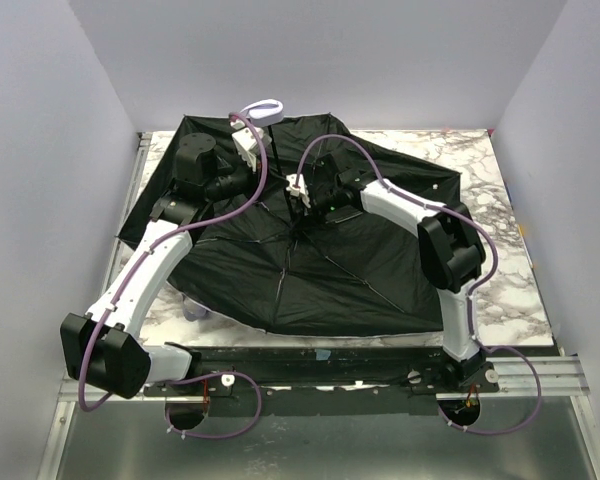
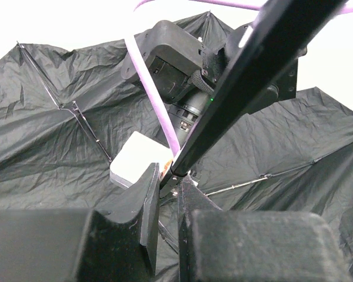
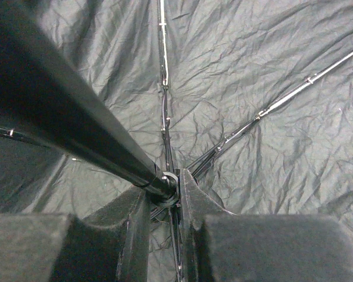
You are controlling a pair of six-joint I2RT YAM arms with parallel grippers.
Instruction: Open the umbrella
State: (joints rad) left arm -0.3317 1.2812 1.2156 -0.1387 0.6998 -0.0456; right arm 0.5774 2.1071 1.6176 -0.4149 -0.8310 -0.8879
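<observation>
Umbrella (image 1: 320,280) spread open | left arm (image 1: 145,265) reaching in, jaws pinching shaft (image 2: 241,88) | right arm (image 1: 400,205) elbow-up, jaws pinching shaft

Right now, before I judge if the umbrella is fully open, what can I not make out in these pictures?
- Outer side of the umbrella: every view, it faces the table.
- Handle: top view, only a pale loop shows past the left gripper.
- Runner lock: right wrist view, the right gripper and the blurred shaft cover it.
- Table under the umbrella: top view, the fabric covers it.
</observation>
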